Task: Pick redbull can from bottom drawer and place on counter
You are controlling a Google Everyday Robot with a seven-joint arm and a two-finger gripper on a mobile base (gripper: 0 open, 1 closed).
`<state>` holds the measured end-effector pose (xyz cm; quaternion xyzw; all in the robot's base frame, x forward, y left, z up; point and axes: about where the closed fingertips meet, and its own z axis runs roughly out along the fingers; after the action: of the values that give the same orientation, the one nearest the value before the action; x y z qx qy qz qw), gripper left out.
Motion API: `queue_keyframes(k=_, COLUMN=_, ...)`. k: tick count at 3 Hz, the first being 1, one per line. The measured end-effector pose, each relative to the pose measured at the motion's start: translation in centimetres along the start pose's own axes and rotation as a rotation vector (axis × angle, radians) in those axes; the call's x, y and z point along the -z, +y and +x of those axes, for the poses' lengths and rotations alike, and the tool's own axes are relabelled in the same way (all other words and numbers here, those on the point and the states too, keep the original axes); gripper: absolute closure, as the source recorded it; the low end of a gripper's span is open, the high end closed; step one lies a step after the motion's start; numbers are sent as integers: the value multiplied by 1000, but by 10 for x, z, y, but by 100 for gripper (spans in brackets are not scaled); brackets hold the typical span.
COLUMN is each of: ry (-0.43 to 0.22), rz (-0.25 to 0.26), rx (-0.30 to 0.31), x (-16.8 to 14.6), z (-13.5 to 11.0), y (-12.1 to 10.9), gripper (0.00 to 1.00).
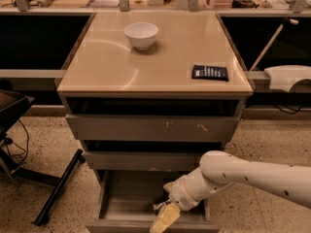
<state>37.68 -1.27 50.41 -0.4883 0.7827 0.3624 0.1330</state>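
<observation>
The bottom drawer [127, 198] is pulled open below the cabinet. The redbull can [159, 207] lies on the drawer floor near its front right, mostly hidden by my gripper. My gripper [164, 218], pale yellow at the end of a white arm [243, 176], reaches in from the right. It hangs low over the drawer's front, right at the can. The glossy beige counter [107, 64] tops the cabinet.
A white bowl [141, 34] and a flat dark packet [209, 72] sit on the counter. Two upper drawers [146, 128] stand slightly open. A dark chair base [53, 195] is on the floor at left. A white object [289, 76] sticks out at right.
</observation>
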Motion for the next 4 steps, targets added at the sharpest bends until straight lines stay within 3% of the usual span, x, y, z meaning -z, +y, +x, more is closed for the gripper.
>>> queue_keyframes(k=1, ry=0, rz=1, rx=1, x=0, z=0, y=0, gripper=0)
queue_keyframes(k=2, ry=-2, rz=25, rx=-21, x=-21, z=7, y=-13, gripper=0)
queue_keyframes(k=3, ry=8, rz=118, rx=-55, x=-47, z=28, y=-42, gripper=0)
queue_keyframes(k=4, ry=-2, rz=249, rx=-72, x=-44, z=41, y=-53, gripper=0)
